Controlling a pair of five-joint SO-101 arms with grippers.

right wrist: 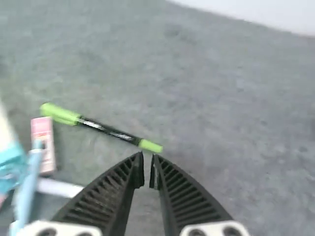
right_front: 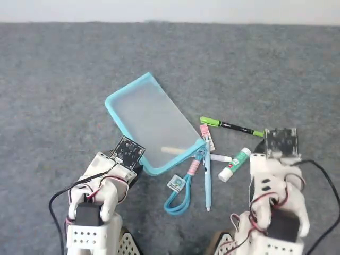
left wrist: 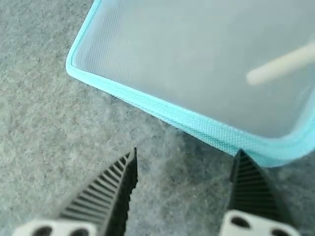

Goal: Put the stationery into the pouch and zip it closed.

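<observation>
The pouch (right_front: pixel 151 125) is lying flat just ahead of your left pincer (left wrist: pixel 187 156), with its near long edge a little beyond the fingertips and not touching them. It is showing a frosted, see-through face bound in a light blue rim. A pale stick (left wrist: pixel 280 66) is resting inside, near the corner on the side toward your right pincer (right wrist: pixel 146 158). Your left pincer is standing wide, with nothing between its jaws.

From that same corner a blue strap loop (right_front: pixel 178 199) carrying a small tag is trailing back toward the arms, and a light blue pen (right_front: pixel 207 178) is lying beside it. A pink block (right wrist: pixel 43 142), a short white stick (right_front: pixel 220 158) and a green-capped glue stick (right_front: pixel 234 164) are sitting between the pouch and your right pincer. A green-and-black marker (right wrist: pixel 101 127) is lying crosswise just beyond the right pincer's tips. Its jaws are sitting almost together and gripping nothing.

Everything is resting on a grey, felt-like worktop (right_front: pixel 64 79), and a pale wall (right_front: pixel 170 9) is running along its far edge.
</observation>
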